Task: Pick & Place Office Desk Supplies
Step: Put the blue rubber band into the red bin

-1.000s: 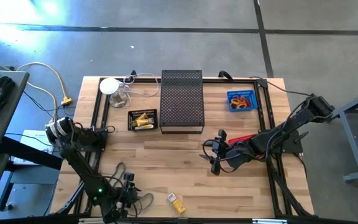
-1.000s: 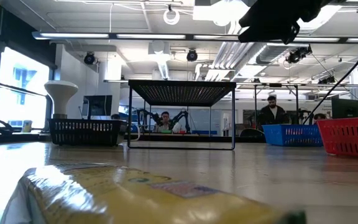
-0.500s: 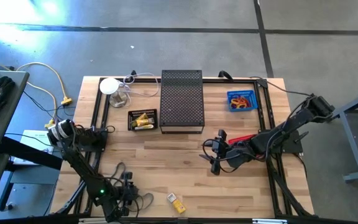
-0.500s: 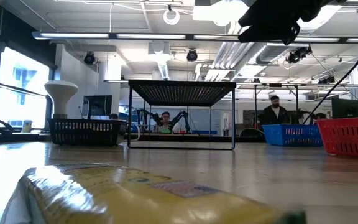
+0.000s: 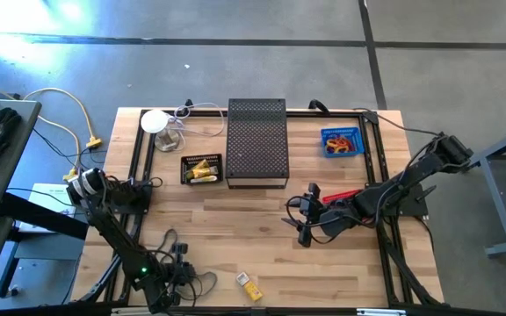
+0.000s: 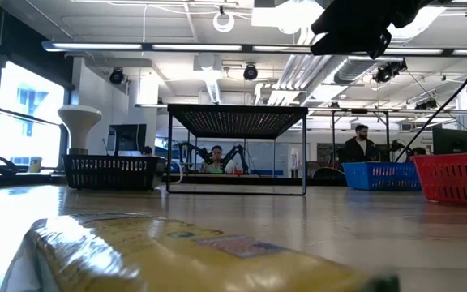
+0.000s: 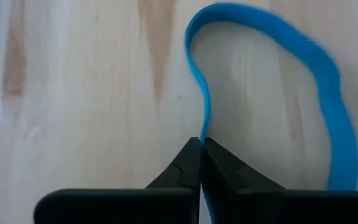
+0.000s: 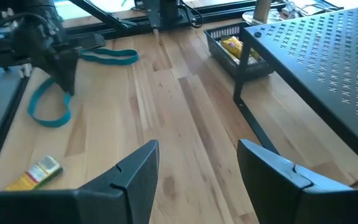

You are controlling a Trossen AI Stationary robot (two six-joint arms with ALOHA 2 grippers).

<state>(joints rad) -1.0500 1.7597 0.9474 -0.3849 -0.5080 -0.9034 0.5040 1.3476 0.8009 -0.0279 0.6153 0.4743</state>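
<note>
At the table's near left corner my left gripper point(image 5: 185, 274) is shut on a blue rubber-band loop point(image 7: 328, 93), which also shows in the right wrist view as a loop point(image 8: 48, 115) below it. Another part of the same band point(image 8: 110, 57) lies flat on the wood beyond it. A yellow packet point(image 5: 249, 286) lies flat near the front edge, apart from both grippers. My right gripper point(image 5: 299, 217) hovers open over the middle of the table, nothing between its fingers point(image 8: 135, 177). My left gripper pinches a single strand of the blue band point(image 7: 202, 127) between its two fingertips point(image 7: 185, 163). The fingers come slanting down from above and lie roughly along that strand. The rest of the loop point(image 7: 340, 124) spreads out on the wood beyond the fingertips.
A black mesh stand point(image 5: 256, 140) sits at the far middle, with a black basket of yellow pieces point(image 5: 202, 168) on its left. A blue basket of coloured bands point(image 5: 341, 142) is at the far right. A red basket point(image 6: 460, 178) lies under the right arm. Bare wood lies between the grippers.
</note>
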